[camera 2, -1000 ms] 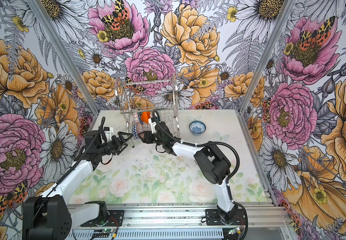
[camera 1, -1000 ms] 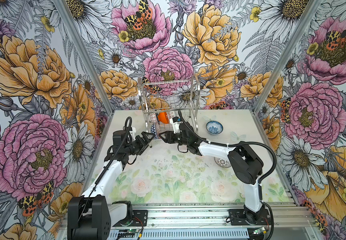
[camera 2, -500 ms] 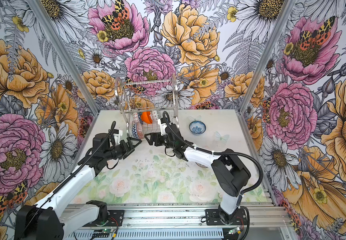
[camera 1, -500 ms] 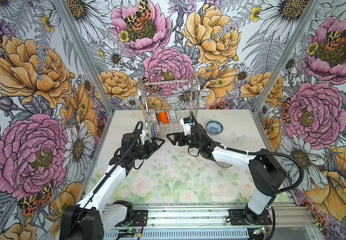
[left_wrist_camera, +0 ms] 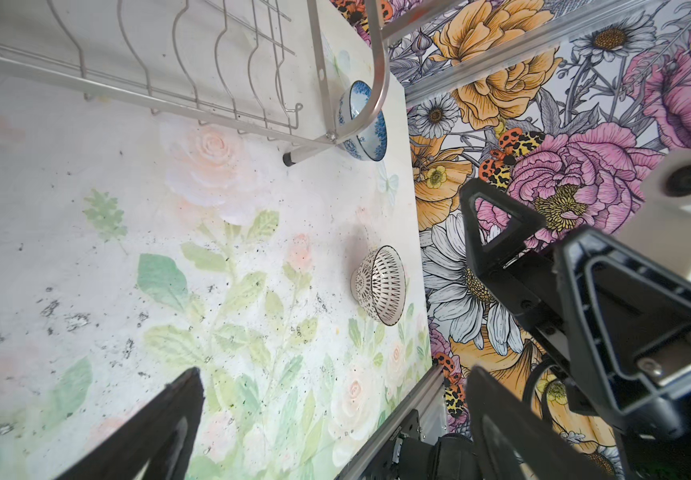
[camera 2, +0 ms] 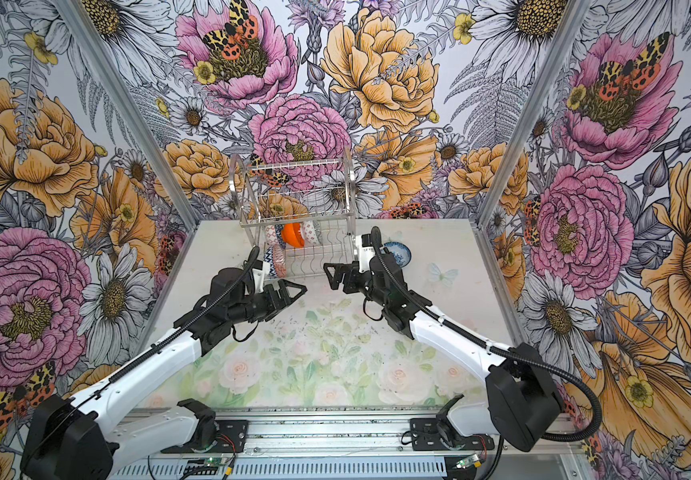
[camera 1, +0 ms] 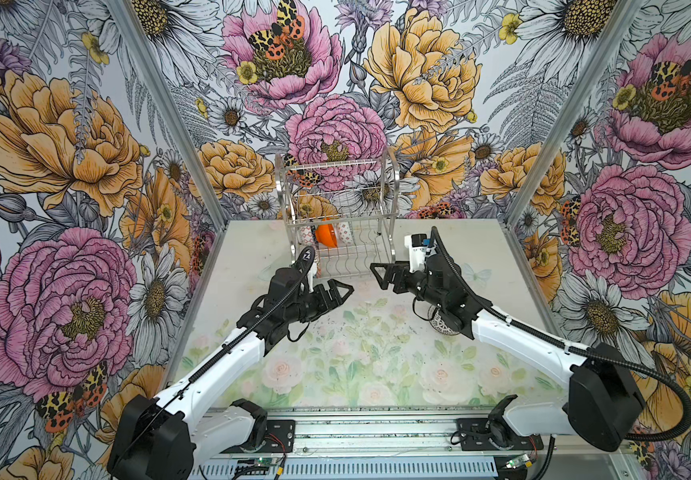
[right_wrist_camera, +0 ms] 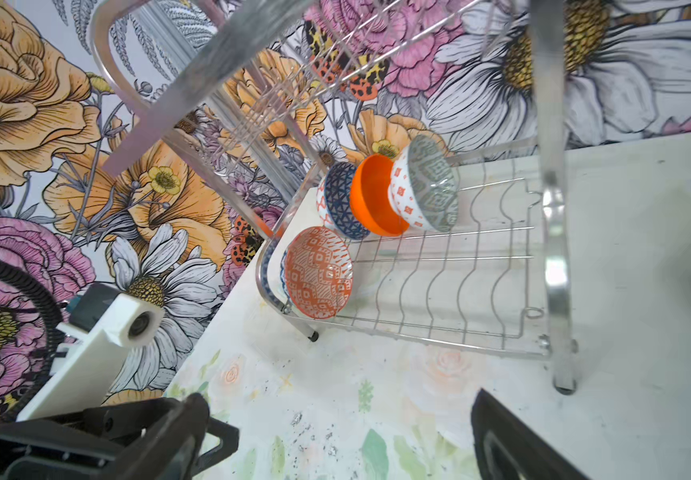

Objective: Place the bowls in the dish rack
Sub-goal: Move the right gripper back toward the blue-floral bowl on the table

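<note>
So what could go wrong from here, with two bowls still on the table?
1. The lattice bowl sits partly under the right arm; lowering that arm might knock it.
2. The blue floral bowl stands close to the dish rack; a reach for it could bump the frame.
3. The orange bowl and its neighbours stand on edge, leaning together; a new bowl pushed in might tip them.

Floral-print tabletop (camera 1: 356,365); flowered walls (camera 1: 65,145); aluminium rail (camera 1: 377,428) in front.
</note>
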